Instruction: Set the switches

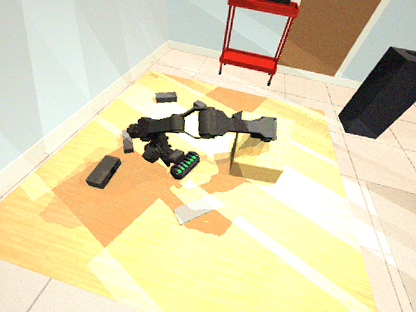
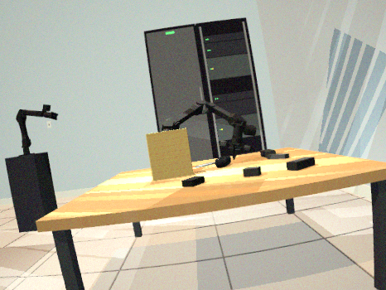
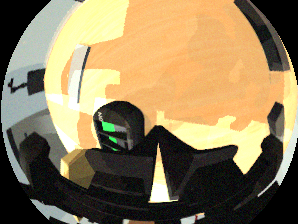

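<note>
The dark controller unit (image 1: 185, 165) (image 2: 223, 161) (image 3: 122, 111) lies on the bench with its switch side up and green switch ends showing in a row. Its label is hidden, and exact rocker positions are too small to tell in the top and exterior views. In the wrist view only part of the switch row shows, just left of the fingers, which hide the rest. My gripper (image 1: 175, 159) (image 2: 234, 156) (image 3: 157, 128) is shut and empty, right beside the unit. I cannot tell whether the fingertips touch it.
A beige box (image 1: 256, 173) (image 2: 170, 154) stands by the arm. A pale flat plate (image 1: 193, 211) lies near the unit. Dark blocks (image 1: 104, 172) (image 1: 166, 97) (image 2: 193, 181) (image 2: 252, 171) and a small grey block (image 1: 128, 142) lie around on the bench.
</note>
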Available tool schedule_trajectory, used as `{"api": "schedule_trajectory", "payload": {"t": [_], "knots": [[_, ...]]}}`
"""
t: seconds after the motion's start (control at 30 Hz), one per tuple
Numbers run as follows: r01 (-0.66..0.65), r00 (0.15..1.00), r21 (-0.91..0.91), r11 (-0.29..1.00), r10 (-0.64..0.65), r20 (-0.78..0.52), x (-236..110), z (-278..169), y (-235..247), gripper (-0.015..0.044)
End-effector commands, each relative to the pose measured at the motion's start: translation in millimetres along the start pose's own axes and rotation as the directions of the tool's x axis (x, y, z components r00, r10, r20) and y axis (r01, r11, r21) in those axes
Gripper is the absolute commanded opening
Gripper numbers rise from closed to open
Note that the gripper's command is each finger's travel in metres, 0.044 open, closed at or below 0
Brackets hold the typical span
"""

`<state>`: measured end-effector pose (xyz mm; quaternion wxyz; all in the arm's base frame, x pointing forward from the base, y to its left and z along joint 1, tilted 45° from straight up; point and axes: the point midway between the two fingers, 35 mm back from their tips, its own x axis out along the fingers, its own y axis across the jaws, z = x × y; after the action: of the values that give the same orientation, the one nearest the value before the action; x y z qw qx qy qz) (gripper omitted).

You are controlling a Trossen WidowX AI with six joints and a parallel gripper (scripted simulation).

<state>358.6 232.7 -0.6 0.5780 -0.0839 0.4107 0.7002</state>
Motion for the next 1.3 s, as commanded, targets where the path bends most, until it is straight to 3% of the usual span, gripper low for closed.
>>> {"api": "schedule_trajectory", "payload": {"t": [0.0,1.27], "knots": [[-0.006,1.000,0.009,1.000,0.006,0.001,7.9,-0.6,-1.0,0.0000],[-0.006,1.000,0.010,1.000,0.006,0.002,21.2,-0.2,6.7,0.0000]]}}
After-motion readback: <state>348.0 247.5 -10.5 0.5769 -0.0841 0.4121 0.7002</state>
